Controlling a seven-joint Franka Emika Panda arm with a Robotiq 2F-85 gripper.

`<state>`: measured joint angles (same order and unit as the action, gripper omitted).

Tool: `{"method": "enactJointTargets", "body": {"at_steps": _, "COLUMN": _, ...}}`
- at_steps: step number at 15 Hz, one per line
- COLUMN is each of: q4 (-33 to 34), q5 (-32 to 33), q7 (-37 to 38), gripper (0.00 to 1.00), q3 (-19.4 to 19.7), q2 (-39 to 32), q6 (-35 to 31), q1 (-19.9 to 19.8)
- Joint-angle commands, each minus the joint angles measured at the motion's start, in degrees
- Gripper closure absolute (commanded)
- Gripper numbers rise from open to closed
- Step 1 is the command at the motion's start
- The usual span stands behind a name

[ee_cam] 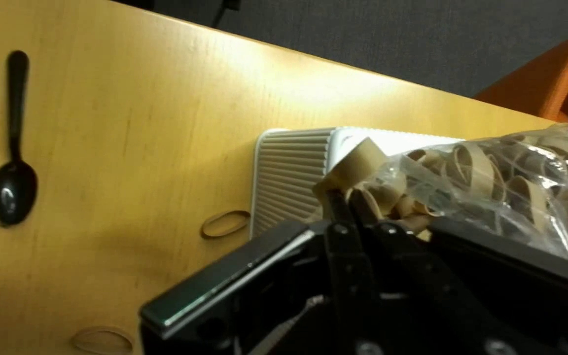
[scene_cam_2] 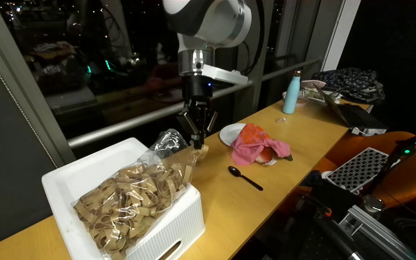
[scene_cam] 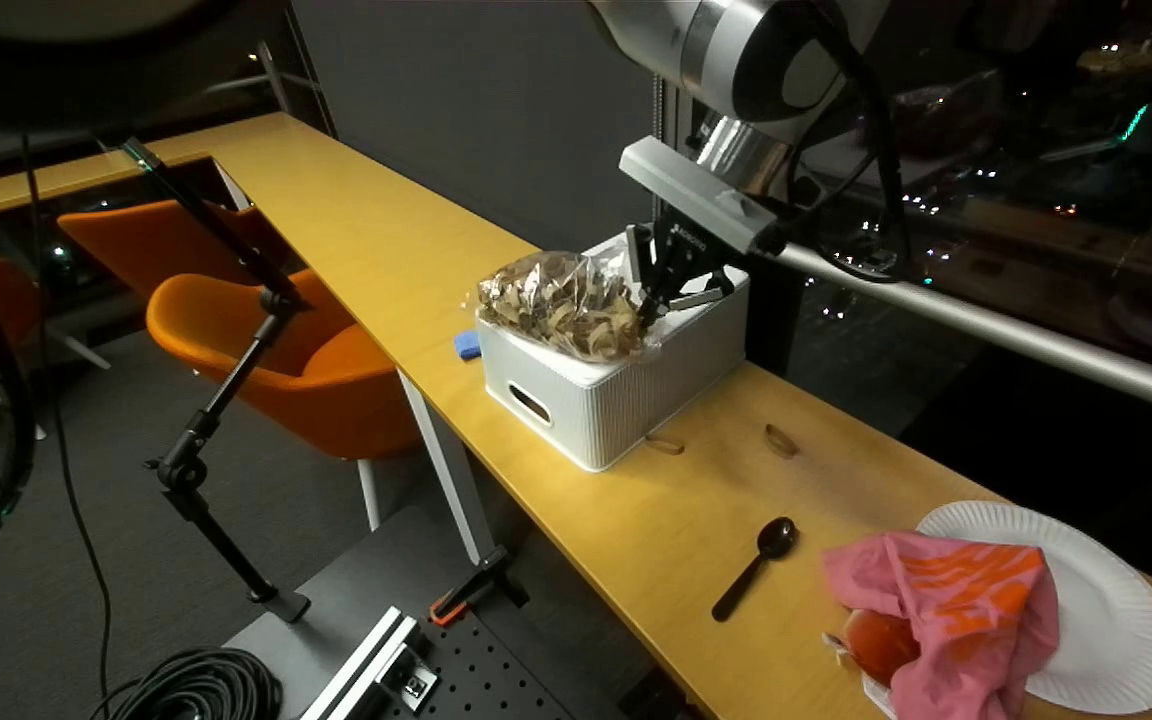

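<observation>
End effector at the mouth of the clear bag, fingers narrow, almost together — looks to be pinching a tan rubber band, but the tips are dark in the wrist view, so not certain. That band pokes out past the plastic; many more like it fill the bag. Bag lies on top of the white box: ribbed sides, hand hole in the face toward the desk's chair-side edge. Box takes up most of the width of the desk, window-side edge to near chair-side edge.

One loose band just beside the box, another loose band closer to the window-side edge. Black spoon well apart from the box, handle toward the chair-side edge. Past it, pink-and-orange cloth partly over the paper plate; plate sits along the window-side edge. Round red thing shows under the cloth, chair side.

In an exterior view, toward the desk's far corners — light-blue bottle upright near the window-side edge, laptop by the chair-side edge, dark fabric heaped behind it. Orange chair stands along the chair-side edge.
</observation>
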<state>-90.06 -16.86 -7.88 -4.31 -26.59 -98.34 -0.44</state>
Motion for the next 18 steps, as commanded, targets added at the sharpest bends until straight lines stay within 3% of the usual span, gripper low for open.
{"method": "enactJointTargets", "body": {"at_steps": 1, "q4": 2.3, "q5": 5.2, "q7": 3.5, "gripper": 0.99, "q3": 1.9, "q2": 0.6, "q6": 5.0, "q1": 0.5}}
{"method": "enactJointTargets", "body": {"at_steps": 9, "q4": 3.5, "q5": 13.5, "q7": 6.2, "gripper": 0.99, "q3": 4.5, "q2": -0.5, "q6": 7.3, "q1": 0.2}}
{"method": "enactJointTargets", "body": {"at_steps": 18, "q4": 3.2, "q5": 17.2, "q7": 7.5, "gripper": 0.99, "q3": 5.8, "q2": -8.7, "q6": -5.7, "q1": 0.1}}
